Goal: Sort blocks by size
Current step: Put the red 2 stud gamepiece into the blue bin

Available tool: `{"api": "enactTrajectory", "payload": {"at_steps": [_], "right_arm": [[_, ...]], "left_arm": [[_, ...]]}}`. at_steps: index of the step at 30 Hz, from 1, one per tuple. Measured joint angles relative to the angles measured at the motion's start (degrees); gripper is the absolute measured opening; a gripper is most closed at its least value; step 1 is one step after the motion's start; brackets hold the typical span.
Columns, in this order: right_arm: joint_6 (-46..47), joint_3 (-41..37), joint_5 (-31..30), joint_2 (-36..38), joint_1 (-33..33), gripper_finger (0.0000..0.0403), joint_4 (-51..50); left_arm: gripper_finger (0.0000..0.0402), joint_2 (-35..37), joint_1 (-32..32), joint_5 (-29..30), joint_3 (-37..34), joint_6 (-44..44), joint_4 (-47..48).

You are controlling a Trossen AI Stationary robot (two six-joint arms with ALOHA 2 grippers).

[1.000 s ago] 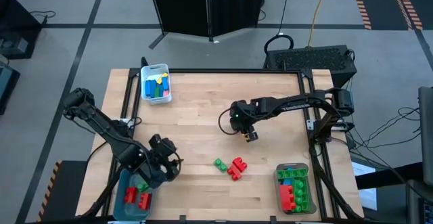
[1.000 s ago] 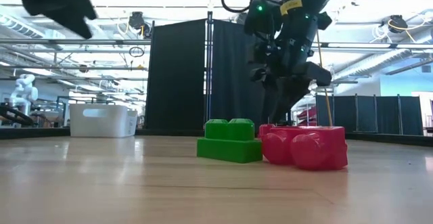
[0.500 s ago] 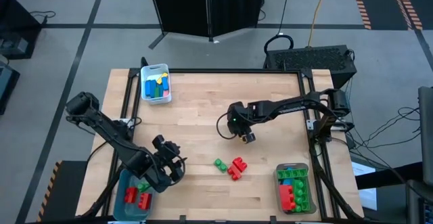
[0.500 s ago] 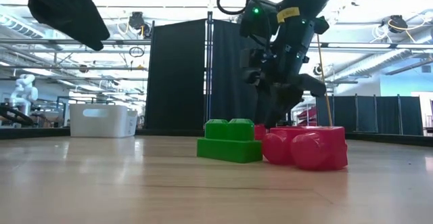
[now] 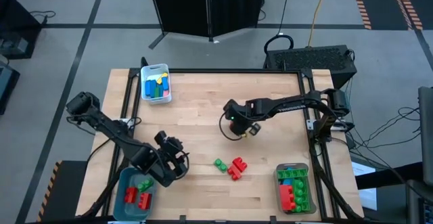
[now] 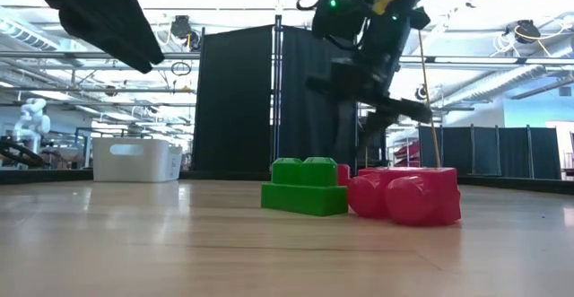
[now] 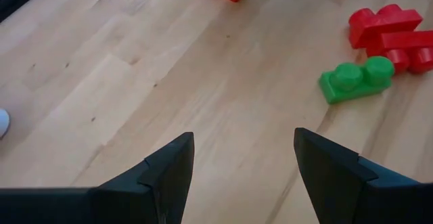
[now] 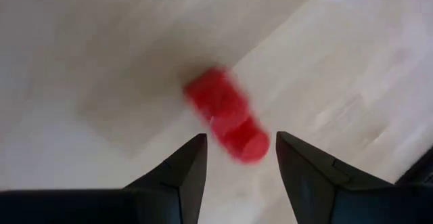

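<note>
Nearby, green block (image 5: 220,164) touches red blocks (image 5: 237,168).

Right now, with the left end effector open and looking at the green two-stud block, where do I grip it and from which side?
Take the green two-stud block by its two long side walls, midway between the studs, coming straight down with the left end effector. It lies flat, studs up, so the walls give parallel faces. The red blocks crowd one short end, so an end-to-end grip probably lacks room.
</note>
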State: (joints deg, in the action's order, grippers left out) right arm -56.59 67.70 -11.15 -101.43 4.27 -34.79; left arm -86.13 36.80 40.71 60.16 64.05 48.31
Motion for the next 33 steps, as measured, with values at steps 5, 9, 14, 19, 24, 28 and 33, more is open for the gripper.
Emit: {"api": "enactTrajectory", "payload": {"at_steps": [5,9,14,19,24,28,33], "right_arm": [[-11.71,0.02,-2.6,-0.6,-0.34,0.0164,0.05],[-16.51,0.0,-2.58,-2.09,-0.3,0.0164,1.51],[-20.58,0.0,-4.17,-5.33,-0.3,0.0164,4.76],[-21.62,0.02,-4.21,-8.29,-0.22,0.0164,4.79],[-17.9,0.31,-4.6,-10.27,-0.15,0.0164,4.97],[-13.97,0.31,-4.51,-10.43,-0.15,0.0148,4.95],[-8.9,0.18,-1.59,-8.77,-0.04,0.0116,4.92]], "left_arm": [[0.024,0.0,-0.69,-1.22,0.0,-0.02,0.0],[0.024,0.0,-0.98,-1.23,0.0,-0.18,0.0],[0.024,0.0,-1.82,-1.35,-0.04,-0.46,-0.04],[0.024,0.0,-2.54,-2.39,-0.04,-1.84,-0.11],[0.024,0.0,-3.6,-2.77,-0.04,-2.07,-0.09],[0.024,0.0,-4.18,-2.81,-0.04,-4.01,-0.87],[0.024,0.0,-4.49,-2.92,-0.04,-5.46,-1.89]]}}
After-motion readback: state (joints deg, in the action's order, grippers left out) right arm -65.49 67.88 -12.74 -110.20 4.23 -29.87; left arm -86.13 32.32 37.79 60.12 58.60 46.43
